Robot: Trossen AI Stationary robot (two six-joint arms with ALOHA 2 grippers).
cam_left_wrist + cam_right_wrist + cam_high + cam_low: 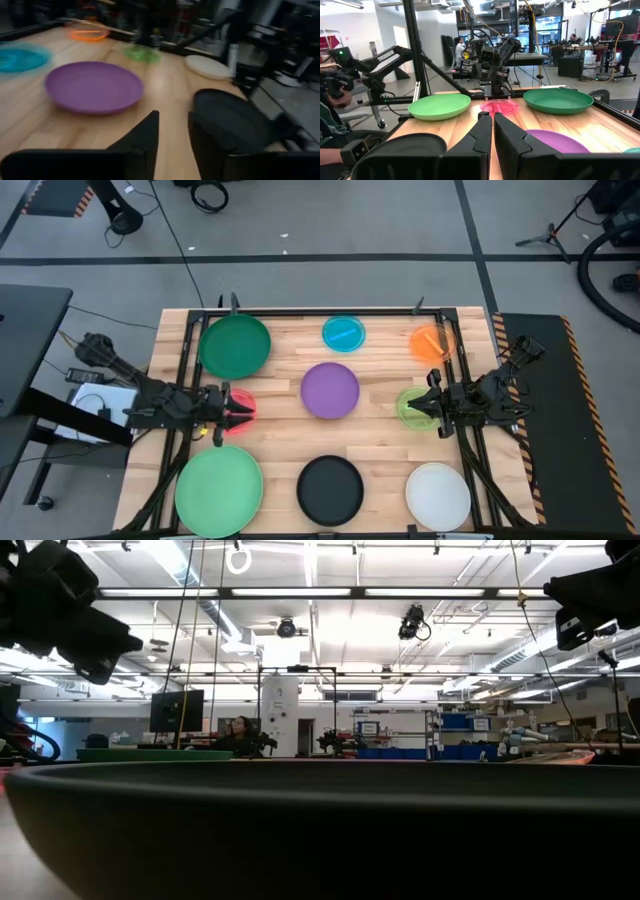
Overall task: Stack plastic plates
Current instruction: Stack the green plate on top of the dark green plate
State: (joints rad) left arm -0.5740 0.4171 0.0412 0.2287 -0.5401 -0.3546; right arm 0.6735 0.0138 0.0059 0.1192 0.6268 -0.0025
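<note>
Plates lie flat and rim-up across the tabletop (280, 375), round, with no long axis, ringing the purple plate (330, 391) at centre. Left pincer (236, 412), fingers nearly together, reaches level toward purple over the red plate (240, 408). Right pincer (424, 404), pressed together, reaches back over the lime plate (412, 406). Black plate (330, 489) sits just below purple.

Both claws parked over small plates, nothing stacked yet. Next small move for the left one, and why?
Probably lower the left claw onto the red plate and grip its rim. In the high view it sits right over that plate. All nine plates lie apart, and its fingers show a narrow gap in its wrist view. The right claw sits likewise over the lime plate.
</note>
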